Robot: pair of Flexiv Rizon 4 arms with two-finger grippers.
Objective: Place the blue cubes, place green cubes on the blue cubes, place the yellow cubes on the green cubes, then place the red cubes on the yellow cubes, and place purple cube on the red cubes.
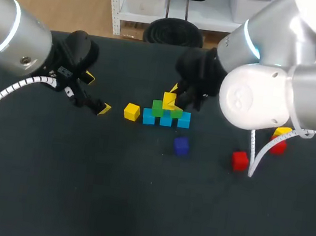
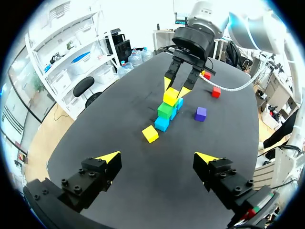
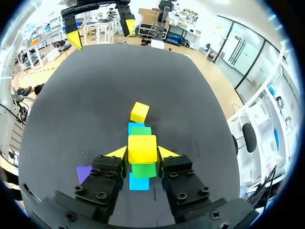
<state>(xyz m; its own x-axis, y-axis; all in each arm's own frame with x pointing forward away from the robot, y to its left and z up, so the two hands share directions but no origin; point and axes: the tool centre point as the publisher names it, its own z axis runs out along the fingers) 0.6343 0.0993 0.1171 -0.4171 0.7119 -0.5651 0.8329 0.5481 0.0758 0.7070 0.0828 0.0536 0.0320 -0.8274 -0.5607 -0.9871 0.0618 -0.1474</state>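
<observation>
A yellow cube (image 3: 142,147) is clamped in the right tool (image 3: 142,152), squared over the green cubes (image 3: 144,170) for seating, while the left tool (image 2: 157,158) is held open, empty.

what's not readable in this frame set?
Head view: fingers of the right gripper, mostly hidden under its own wrist.
Right wrist view: whether the held yellow cube rests on the green cube; the cube itself covers the contact. Left wrist view: too small.
Head view: far red cube and second yellow cube beside it, partly covered by the right arm and its cable.
</observation>
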